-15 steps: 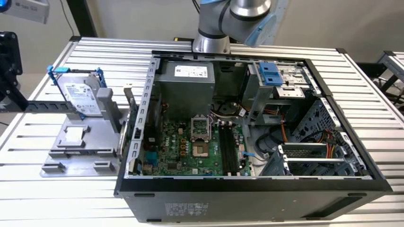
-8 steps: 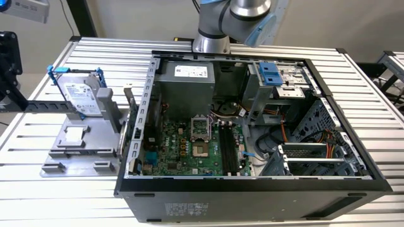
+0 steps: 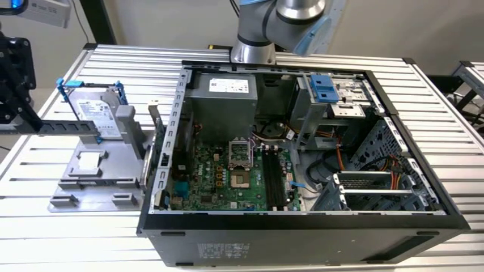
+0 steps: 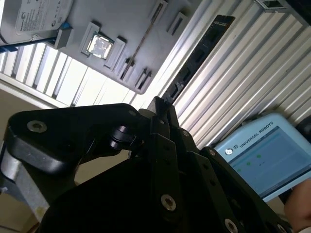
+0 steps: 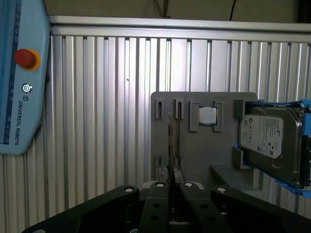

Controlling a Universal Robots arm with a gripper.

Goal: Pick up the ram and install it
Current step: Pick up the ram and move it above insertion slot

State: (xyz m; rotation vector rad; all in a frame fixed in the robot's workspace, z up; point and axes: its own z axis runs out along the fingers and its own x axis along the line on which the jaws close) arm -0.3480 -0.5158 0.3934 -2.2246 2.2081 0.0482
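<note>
One ram (image 4: 197, 58), dark and narrow, is clamped by its near end between the closed fingers of the gripper (image 4: 160, 109), which hide that end. In the first wrist view the stick (image 5: 170, 141) is seen edge-on, a thin line with its chips hidden. In the exterior view it (image 3: 72, 127) lies level at the exterior view's left, outside the computer case (image 3: 302, 238), over the gray holder (image 5: 194, 155) and crossing in front of the hard drive (image 5: 272, 141). Whether it touches the holder cannot be told. The gripper body is cut off there by the frame edge. One small silver square (image 5: 208, 115) sits in a holder recess. The drive carries a white printed label, partly cut off. One blue pendant (image 5: 19, 97) with a red button (image 5: 25, 58) and lettering is held by a person's hand above the slatted table (image 5: 97, 97).
</note>
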